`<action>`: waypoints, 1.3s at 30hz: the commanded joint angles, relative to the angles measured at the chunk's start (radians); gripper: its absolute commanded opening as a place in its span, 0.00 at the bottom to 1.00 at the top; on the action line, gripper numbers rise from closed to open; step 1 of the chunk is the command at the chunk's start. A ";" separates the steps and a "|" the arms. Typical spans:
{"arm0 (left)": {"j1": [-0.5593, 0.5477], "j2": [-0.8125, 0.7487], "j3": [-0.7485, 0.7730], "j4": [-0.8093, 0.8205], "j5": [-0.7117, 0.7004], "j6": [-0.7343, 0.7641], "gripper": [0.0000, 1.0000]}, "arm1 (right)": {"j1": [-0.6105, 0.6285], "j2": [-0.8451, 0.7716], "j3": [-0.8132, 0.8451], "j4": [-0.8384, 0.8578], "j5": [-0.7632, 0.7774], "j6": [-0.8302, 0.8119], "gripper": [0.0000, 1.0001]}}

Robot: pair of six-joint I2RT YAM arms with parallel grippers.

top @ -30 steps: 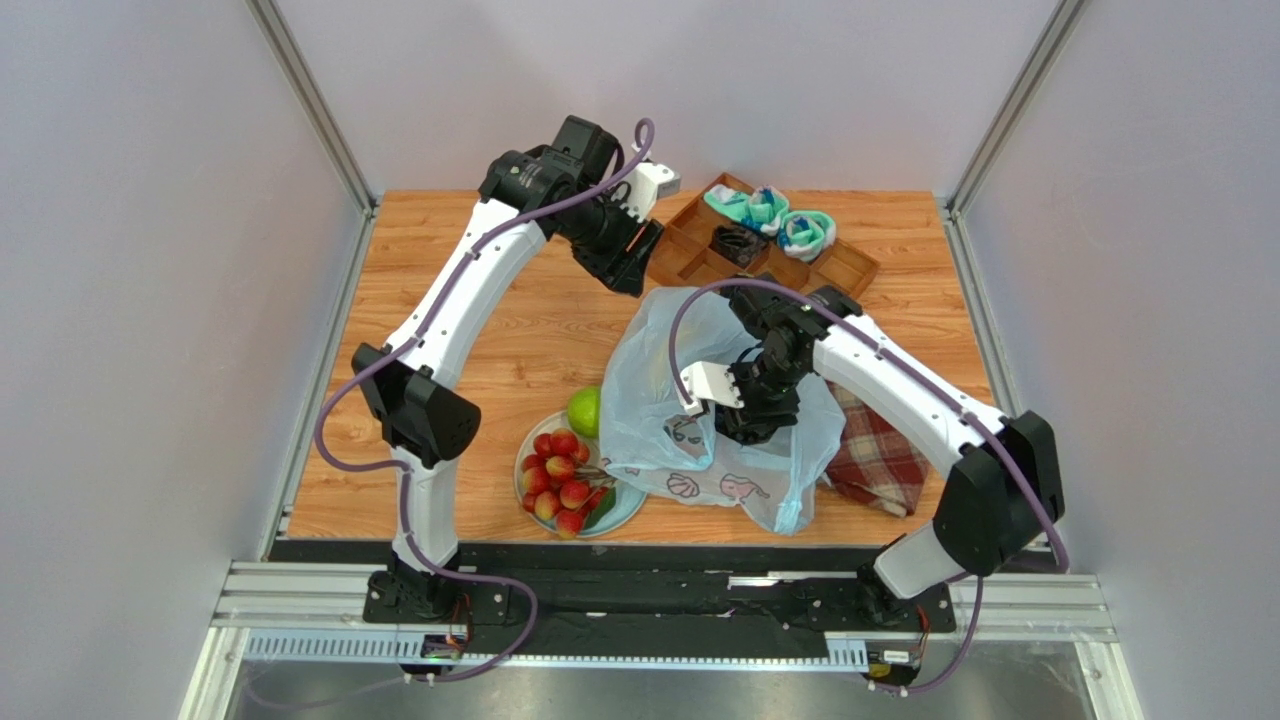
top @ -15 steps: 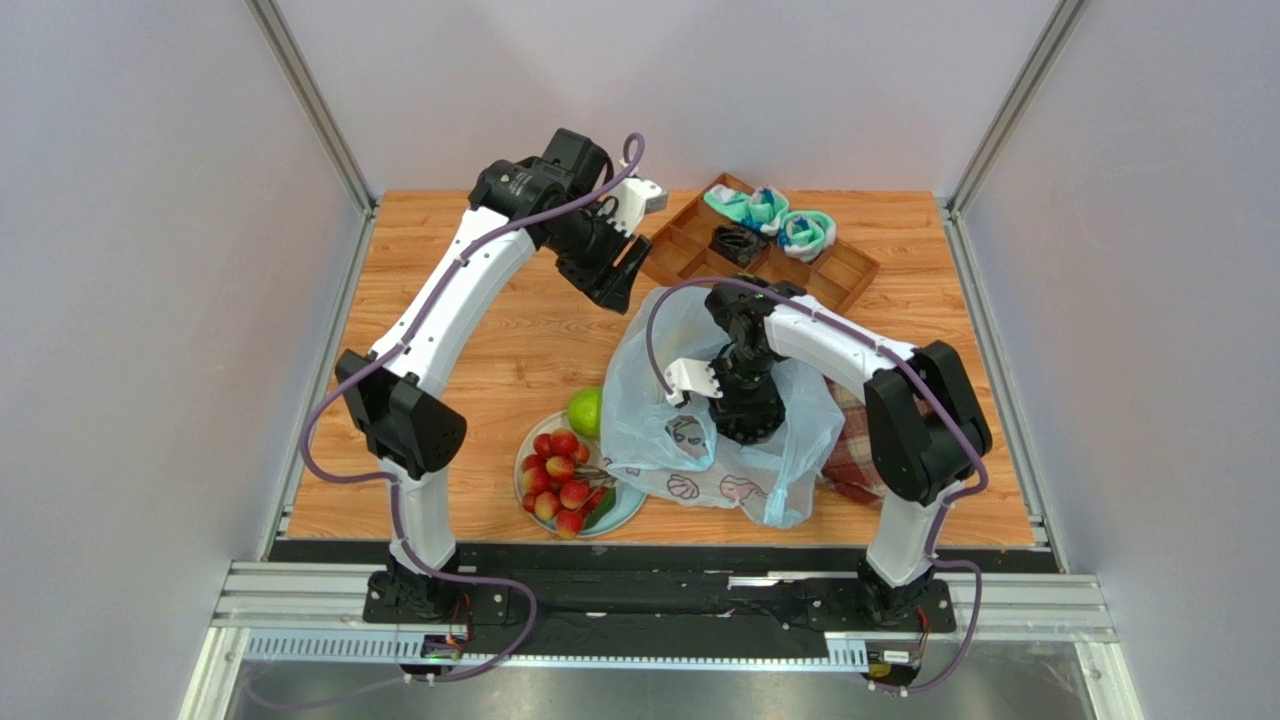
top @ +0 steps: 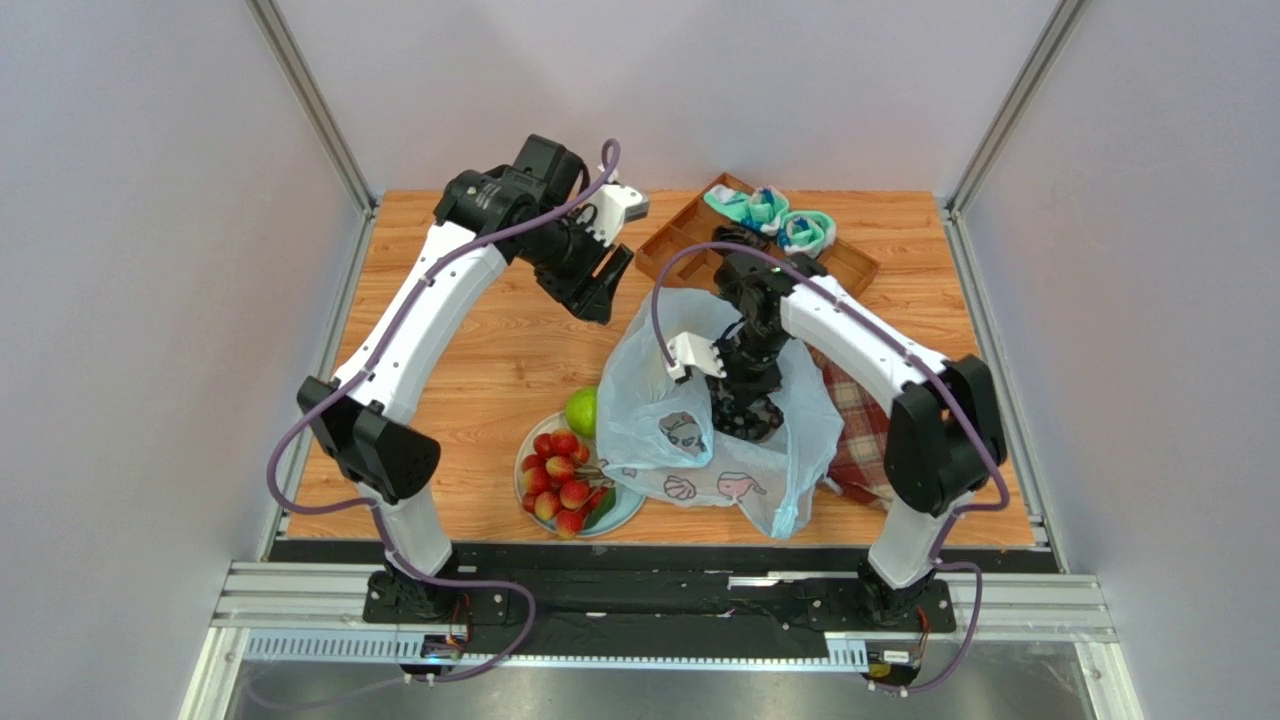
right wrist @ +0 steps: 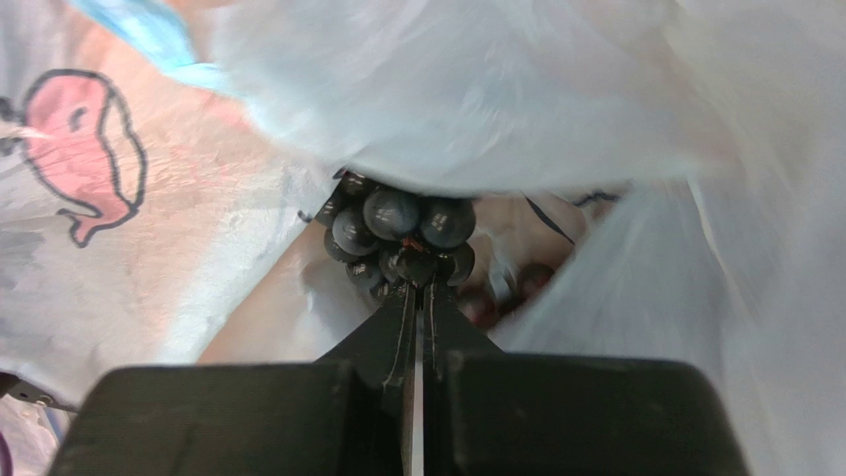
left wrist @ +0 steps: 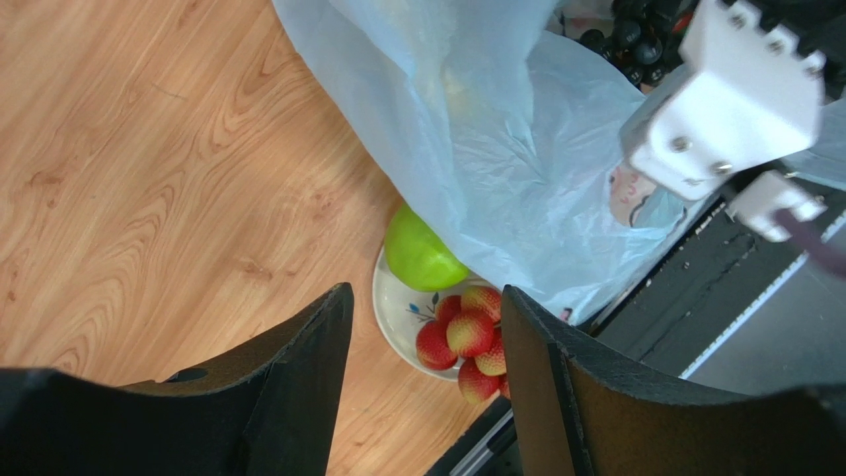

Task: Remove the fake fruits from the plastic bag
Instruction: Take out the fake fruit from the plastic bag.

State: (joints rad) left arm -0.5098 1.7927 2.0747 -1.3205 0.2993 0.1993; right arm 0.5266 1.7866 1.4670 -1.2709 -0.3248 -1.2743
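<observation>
Nothing I can actually read here, sorry. The closest thing to it is the print on the plastic bag (top: 639,375). There's a pink whale cartoon (right wrist: 84,154) with a dark outline, big and clear from my right wrist camera, and a whale and a shell sit along the bag's lower edge in the top view. There's also a darker printed patch (top: 684,435) on the bag, maybe lettering, but it's too small and crumpled for me to make out.

Wood table (top: 496,345) w/ plastic bag (top: 639,398), plate (left wrist: 397,312), wooden tray (top: 684,240), plaid cloth (top: 864,435).
</observation>
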 commanded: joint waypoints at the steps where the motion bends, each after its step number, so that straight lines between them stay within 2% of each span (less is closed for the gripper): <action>1: 0.008 -0.178 -0.034 0.007 0.136 0.115 0.65 | -0.002 -0.182 0.134 -0.200 -0.079 0.059 0.00; 4: -0.001 -0.355 -0.220 0.118 0.234 0.230 0.70 | -0.004 -0.236 0.161 -0.235 -0.048 0.108 0.00; 8: -0.134 -0.524 -0.491 0.265 0.222 0.339 0.73 | -0.002 -0.266 0.164 -0.203 -0.020 0.194 0.00; 11: -0.237 -0.559 -0.602 0.351 0.167 0.284 0.78 | -0.002 -0.260 0.185 -0.157 -0.052 0.288 0.00; 12: -0.252 -0.559 -0.622 0.375 0.161 0.238 0.98 | -0.004 -0.254 0.193 -0.141 -0.077 0.308 0.00; 16: -0.312 -0.578 -0.741 0.562 0.129 0.109 0.99 | -0.002 -0.207 0.239 -0.102 -0.102 0.401 0.00; 18: -0.341 -0.569 -0.760 0.606 0.071 0.135 0.99 | -0.002 -0.188 0.259 -0.084 -0.097 0.429 0.00; 20: -0.394 -0.543 -0.791 0.657 -0.061 0.161 0.99 | -0.002 -0.184 0.272 -0.079 -0.088 0.435 0.00; 22: -0.427 -0.524 -0.838 0.711 -0.103 0.199 0.99 | -0.002 -0.188 0.274 -0.071 -0.077 0.435 0.00; 23: -0.441 -0.515 -0.856 0.804 -0.232 0.204 0.99 | -0.002 -0.193 0.273 -0.070 -0.074 0.435 0.00; 24: -0.455 -0.498 -0.870 0.841 -0.297 0.212 0.99 | -0.002 -0.199 0.268 -0.070 -0.069 0.434 0.00; 27: -0.460 -0.431 -0.883 0.934 -0.425 0.238 0.99 | -0.004 -0.211 0.253 -0.070 -0.063 0.431 0.00; 29: -0.458 -0.402 -0.889 0.974 -0.472 0.253 0.92 | -0.002 -0.220 0.247 -0.071 -0.063 0.431 0.00; 32: -0.434 -0.386 -0.858 0.945 -0.431 0.255 0.63 | -0.005 -0.246 0.240 -0.074 -0.056 0.431 0.00; 33: -0.423 -0.385 -0.848 0.931 -0.413 0.244 0.28 | -0.010 -0.259 0.242 -0.079 -0.053 0.429 0.00; 34: -0.405 -0.380 -0.837 0.920 -0.404 0.241 0.07 | -0.011 -0.279 0.242 -0.081 -0.049 0.429 0.00; 35: -0.397 -0.383 -0.840 0.923 -0.411 0.242 0.00 | -0.014 -0.292 0.240 -0.082 -0.046 0.429 0.00; 39: -0.331 -0.375 -0.820 0.900 -0.358 0.200 0.00 | -0.019 -0.348 0.285 -0.123 -0.045 0.444 0.00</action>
State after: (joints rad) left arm -0.9031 1.4204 1.1954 -0.4450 -0.0738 0.4564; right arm 0.5076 1.5414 1.6936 -1.3434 -0.3595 -0.8406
